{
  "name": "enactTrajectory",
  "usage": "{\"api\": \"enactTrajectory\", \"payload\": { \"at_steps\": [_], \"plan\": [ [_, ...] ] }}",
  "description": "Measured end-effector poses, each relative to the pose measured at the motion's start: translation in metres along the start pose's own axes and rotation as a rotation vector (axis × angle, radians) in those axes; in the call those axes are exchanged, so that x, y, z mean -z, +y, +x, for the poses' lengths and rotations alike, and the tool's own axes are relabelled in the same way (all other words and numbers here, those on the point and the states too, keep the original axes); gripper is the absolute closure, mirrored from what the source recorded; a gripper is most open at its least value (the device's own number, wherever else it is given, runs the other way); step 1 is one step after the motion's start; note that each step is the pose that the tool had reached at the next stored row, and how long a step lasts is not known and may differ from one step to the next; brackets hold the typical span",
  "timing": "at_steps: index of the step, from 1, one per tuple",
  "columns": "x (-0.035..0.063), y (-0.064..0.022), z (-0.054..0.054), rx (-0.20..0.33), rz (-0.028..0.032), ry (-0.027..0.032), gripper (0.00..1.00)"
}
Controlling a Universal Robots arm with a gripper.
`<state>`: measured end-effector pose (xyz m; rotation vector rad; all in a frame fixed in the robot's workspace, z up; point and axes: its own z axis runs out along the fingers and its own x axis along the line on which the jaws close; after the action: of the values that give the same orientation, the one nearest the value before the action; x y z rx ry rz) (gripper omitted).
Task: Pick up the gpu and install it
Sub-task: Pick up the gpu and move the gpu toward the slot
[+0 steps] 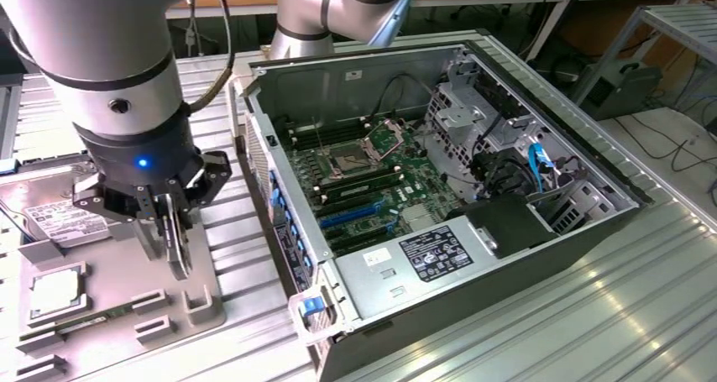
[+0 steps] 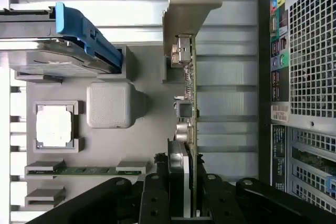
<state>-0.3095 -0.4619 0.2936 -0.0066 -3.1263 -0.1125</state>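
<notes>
The jaws are pinching the gpu (image 1: 177, 246) by its two flat faces. In the wrist view the black fingers (image 2: 157, 192) close on the card (image 2: 191, 95) from either side, with its silvery bracket (image 2: 185, 3) at the far end. The card hangs upright and edge-on beneath the arm, above the side of the grey tray (image 1: 117, 269) that faces the case (image 1: 358, 75). I cannot tell whether its lower edge has cleared the tray's holder or is touching it.

Also on the tray are a hard drive (image 1: 59, 218), a cpu (image 1: 54, 291) and a memory stick (image 2: 84, 171), all apart from the card. The open case lies on the desk (image 1: 594, 315) just beside the tray, toward the exterior view's right. Its motherboard (image 1: 375, 176) is exposed and the blue slots (image 1: 353, 217) are bare.

This looks like the pick-up step: the card is gripped but nothing is installed. Judging from the layout, getting the gpu across calls for a firm pinch so the thin board cannot swing. It also needs enough height to pass the tray's posts and the case wall. Seating it would mean lining the card's edge up squarely with a slot, with the bracket toward the case's rear panel.
</notes>
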Motion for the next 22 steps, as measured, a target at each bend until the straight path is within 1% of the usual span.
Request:
{"api": "enactTrajectory", "payload": {
  "at_steps": [1,2,4,6,15,17,22],
  "plan": [
    [0.0097,0.0007,0.0,0.0,-0.0044,0.0,0.71],
    [0.023,0.0016,0.0,0.0,-0.0083,0.0,0.71],
    [0.0379,0.0027,0.0,0.0,-0.012,0.0,0.71],
    [0.0587,0.0042,0.001,0.0,-0.0138,0.0001,0.71],
    [0.0802,0.0058,0.001,0.0,-0.0147,0.0,0.71],
    [0.0862,0.0062,0.001,0.0,-0.0149,0.0,0.71],
    [0.0972,0.007,0.001,0.0,-0.0154,0.0,0.71]
  ]
}}
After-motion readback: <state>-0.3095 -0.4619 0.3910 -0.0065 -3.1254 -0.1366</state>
